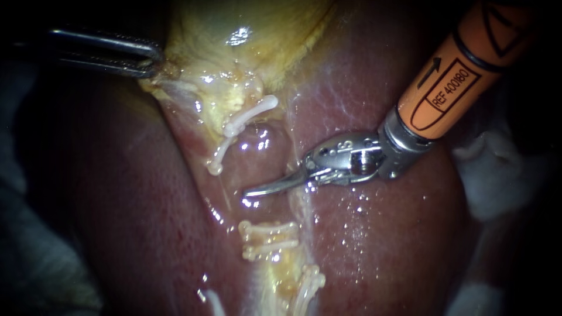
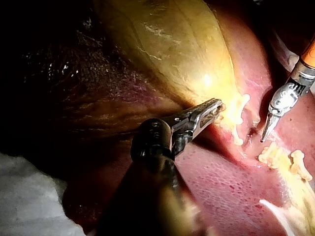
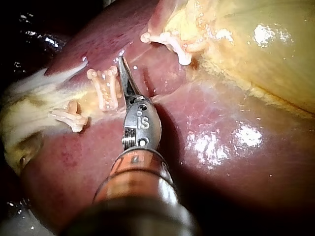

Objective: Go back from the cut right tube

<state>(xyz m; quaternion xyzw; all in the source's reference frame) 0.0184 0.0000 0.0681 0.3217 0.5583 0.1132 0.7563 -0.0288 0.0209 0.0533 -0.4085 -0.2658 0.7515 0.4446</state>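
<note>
Liver [image 1: 380,246] backdrop: tube [image 1: 281,269] parted between clips [image 1: 263,227]; right instrument [image 1: 260,190], claw closed and empty, tip beside the gap, retreat outstanding. Left instrument [image 1: 156,59] claw clamps gallbladder [image 1: 246,35].

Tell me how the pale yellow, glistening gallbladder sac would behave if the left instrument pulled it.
Probably floppy: the pale yellow gallbladder is drawn into a peak where the left instrument has jaws shut on its edge. Likely slippery, judging by wet highlights across its surface. Its edge looks thin, so hard pulling might tear it.
</note>
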